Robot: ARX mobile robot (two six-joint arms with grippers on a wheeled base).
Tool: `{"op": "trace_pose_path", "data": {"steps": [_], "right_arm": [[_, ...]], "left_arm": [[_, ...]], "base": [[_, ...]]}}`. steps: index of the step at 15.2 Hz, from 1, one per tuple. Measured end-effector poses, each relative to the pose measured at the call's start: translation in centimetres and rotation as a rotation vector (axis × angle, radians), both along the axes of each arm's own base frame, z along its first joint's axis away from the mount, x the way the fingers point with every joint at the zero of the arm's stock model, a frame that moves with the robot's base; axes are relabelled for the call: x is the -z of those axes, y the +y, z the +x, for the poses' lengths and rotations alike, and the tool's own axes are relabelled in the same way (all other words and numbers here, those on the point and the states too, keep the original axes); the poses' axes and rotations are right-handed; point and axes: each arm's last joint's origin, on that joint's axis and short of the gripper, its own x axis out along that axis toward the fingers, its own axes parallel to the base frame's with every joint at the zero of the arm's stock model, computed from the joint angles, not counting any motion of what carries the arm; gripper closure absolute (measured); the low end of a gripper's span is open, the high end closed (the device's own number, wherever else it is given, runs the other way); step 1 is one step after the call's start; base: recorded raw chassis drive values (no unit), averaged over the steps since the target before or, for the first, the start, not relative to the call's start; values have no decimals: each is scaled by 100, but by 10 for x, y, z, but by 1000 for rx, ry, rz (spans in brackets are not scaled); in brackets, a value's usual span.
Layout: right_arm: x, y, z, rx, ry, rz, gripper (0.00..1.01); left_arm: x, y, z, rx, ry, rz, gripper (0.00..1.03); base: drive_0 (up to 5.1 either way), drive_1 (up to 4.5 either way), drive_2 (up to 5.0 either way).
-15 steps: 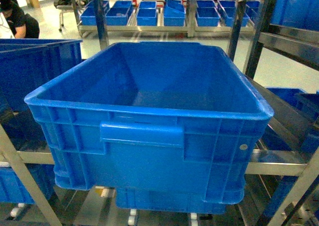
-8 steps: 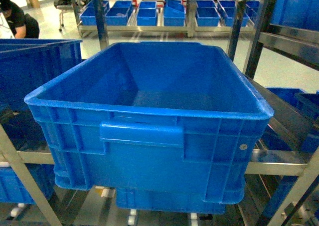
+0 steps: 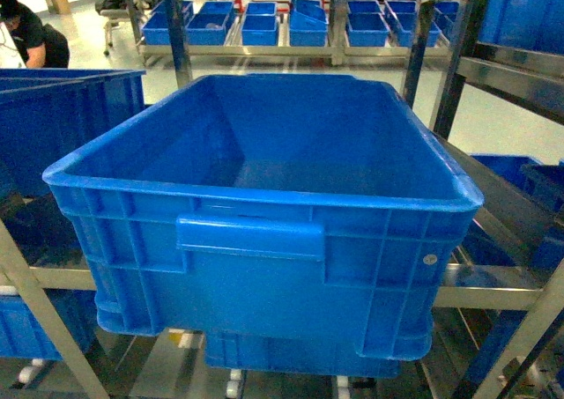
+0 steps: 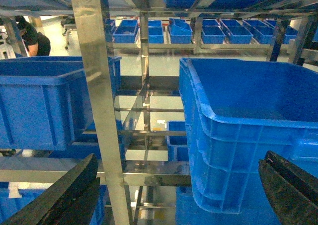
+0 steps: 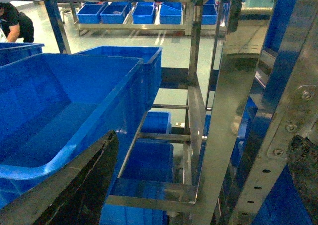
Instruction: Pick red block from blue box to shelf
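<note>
Blue ribbed crate [image 3: 264,240] on the shelf [image 3: 489,284], unmoved since before.

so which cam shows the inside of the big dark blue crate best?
Head view: the crate fills the frame and the far part of its floor shows, nothing in it. Left wrist sees mainly its corner and outer wall; right wrist catches part of the interior and near rim.

pale glossy floor [image 3: 493,108], far blue bins [image 3: 260,25]
</note>
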Motion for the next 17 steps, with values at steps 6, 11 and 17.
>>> {"op": "trace_pose_path", "data": {"steps": [6,11,17], "right_arm": [[0,0,0,0,0,0,3],[0,0,0,0,0,0,3],[0,0,0,0,0,0,3]], "left_arm": [[0,0,0,0,0,0,5],[0,0,0,0,0,0,5],[0,0,0,0,0,0,5]], "base": [[0,0,0],[0,0,0],[0,0,0]]}}
